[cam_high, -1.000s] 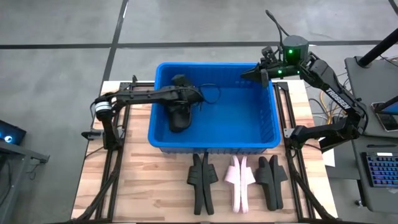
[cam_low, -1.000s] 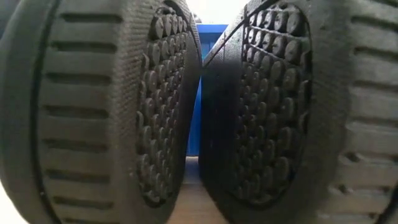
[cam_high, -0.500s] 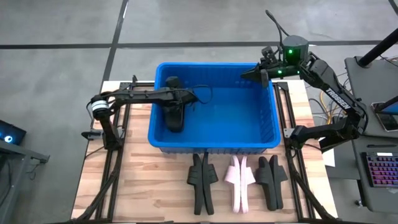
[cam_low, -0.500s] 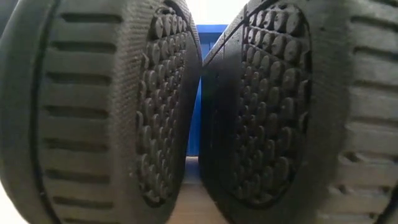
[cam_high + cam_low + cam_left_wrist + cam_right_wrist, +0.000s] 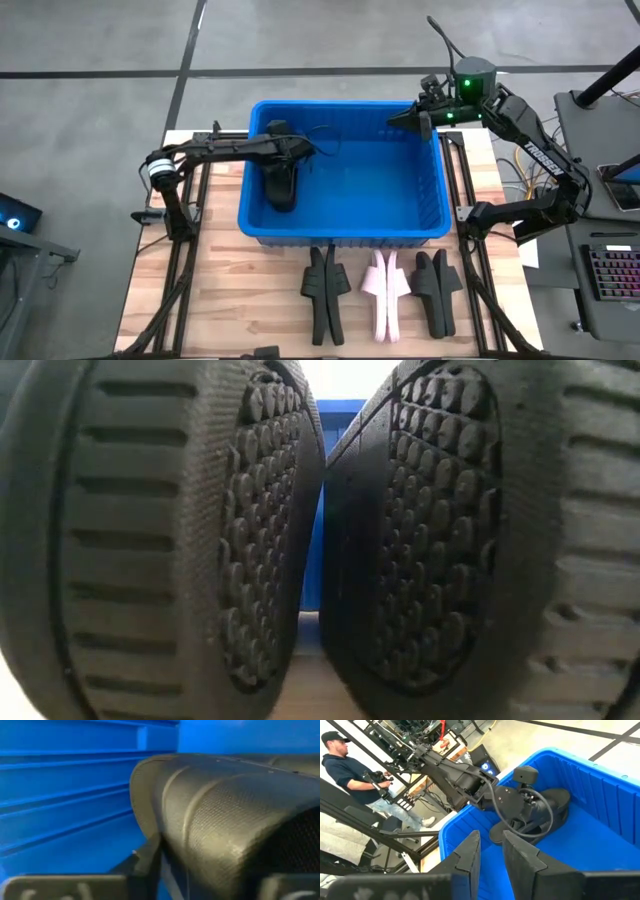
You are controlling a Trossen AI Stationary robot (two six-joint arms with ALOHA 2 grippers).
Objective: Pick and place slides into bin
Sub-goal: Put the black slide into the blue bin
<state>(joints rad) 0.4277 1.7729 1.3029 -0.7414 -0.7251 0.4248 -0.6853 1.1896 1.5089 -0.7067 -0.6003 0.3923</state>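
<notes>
**A:** Left gripper (image 5: 283, 163) status?

**B:** It is down inside the bin (image 5: 345, 238), at the bin's left end, with a black slide (image 5: 283, 190) right at it. The slide's long axis is pointed at the front wall. It is being let go; in the left wrist view the frame is filled by the slide.

**A:** Right gripper (image 5: 408, 120)?

**B:** Parked over the bin's far right corner. It is parted narrowly and nothing is held.

**A:** What is left?

**B:** Three pairs are stood on edge on the table (image 5: 240, 300), just in front of the bin: a black pair (image 5: 325, 290), a pink pair (image 5: 385, 290) and a second black pair (image 5: 437, 285). All long axes are run front to back (the low view is blocked by two of the black soles). The first black pair is probably best reached by the left arm, since it lies towards that side. A pull back over the front wall would be needed.
</notes>
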